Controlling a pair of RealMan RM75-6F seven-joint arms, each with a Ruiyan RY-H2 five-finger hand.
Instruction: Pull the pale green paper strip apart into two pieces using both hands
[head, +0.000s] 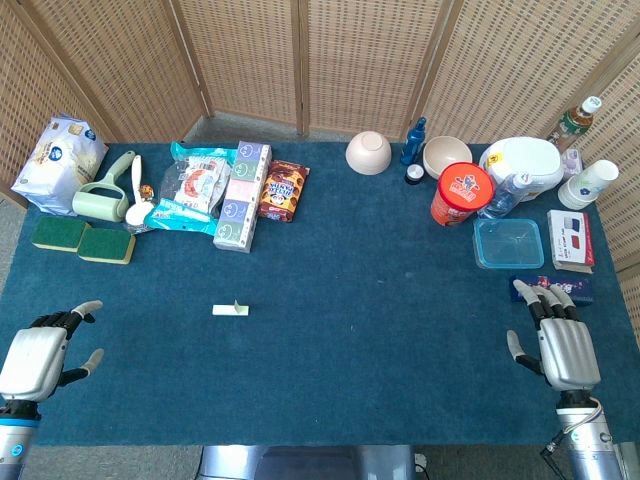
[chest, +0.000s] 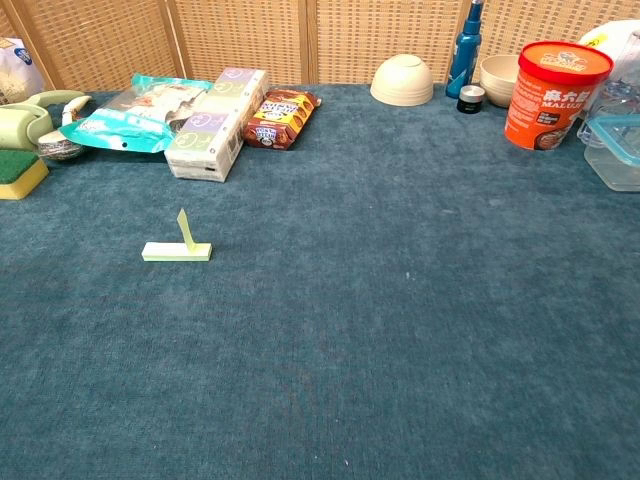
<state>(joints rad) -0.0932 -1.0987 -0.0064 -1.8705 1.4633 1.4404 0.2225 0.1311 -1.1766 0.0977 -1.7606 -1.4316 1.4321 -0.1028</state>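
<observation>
A pale green paper strip (head: 229, 310) lies flat on the blue table cloth, left of centre, with one short end folded upright; the chest view shows the strip (chest: 177, 251) at mid-left. My left hand (head: 40, 355) hovers near the front left corner, fingers spread, holding nothing, well left of the strip. My right hand (head: 560, 345) is at the front right, fingers extended and apart, holding nothing, far from the strip. Neither hand appears in the chest view.
Along the back stand snack packs (head: 232, 190), sponges (head: 82, 240), a lint roller (head: 102, 195), a bowl (head: 368, 152), a red cup-noodle tub (head: 462, 193), a plastic box (head: 509, 243) and small cartons (head: 570, 240). A blue pack (head: 560, 288) lies just ahead of my right hand.
</observation>
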